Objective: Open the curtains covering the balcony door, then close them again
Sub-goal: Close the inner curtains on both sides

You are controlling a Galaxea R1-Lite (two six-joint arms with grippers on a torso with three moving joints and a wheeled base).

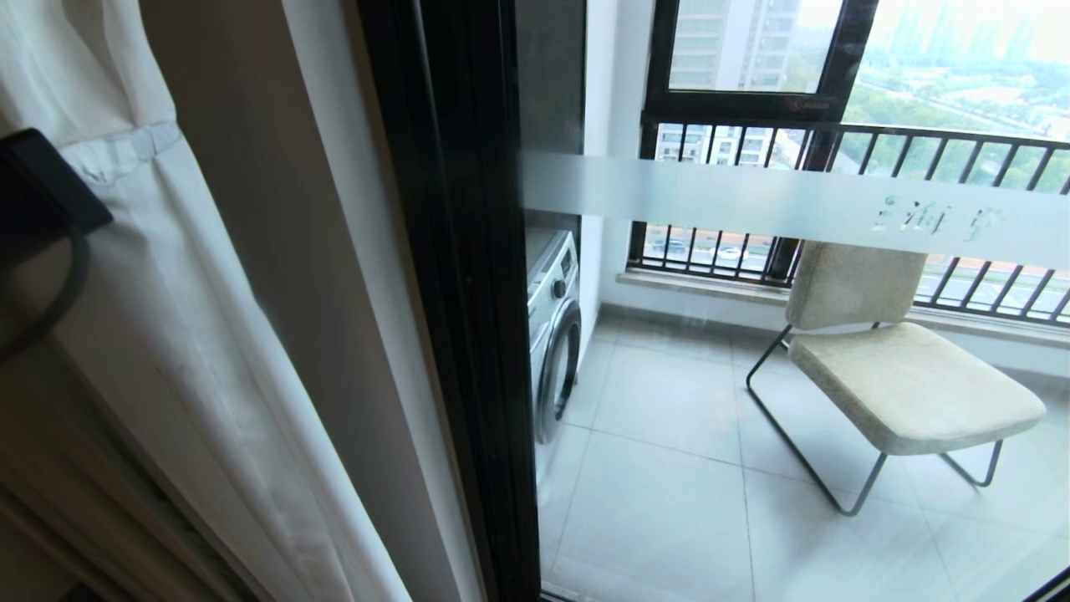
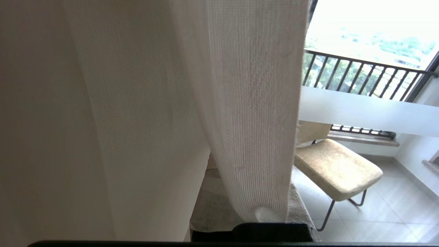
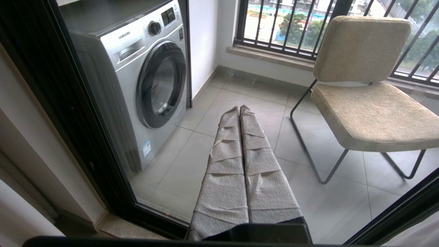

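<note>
The curtains [image 1: 167,276] are bunched at the far left of the head view, pale fabric with a hemmed band across it, leaving the glass of the balcony door [image 1: 794,205] bare. Its black frame runs down the middle and a frosted stripe crosses the pane, the small characters on it hard to read. Up close in the left wrist view, a woven fold [image 2: 247,113] hangs over the left gripper [image 2: 271,214]; its padded fingers are almost wholly hidden, pressed together on that fold. The right gripper [image 3: 240,113] points low at the glass, wrapped fingers touching, empty. Beyond the pane stand a washing machine [image 3: 144,79], partly cut off, and a beige chair [image 1: 886,368].
</note>
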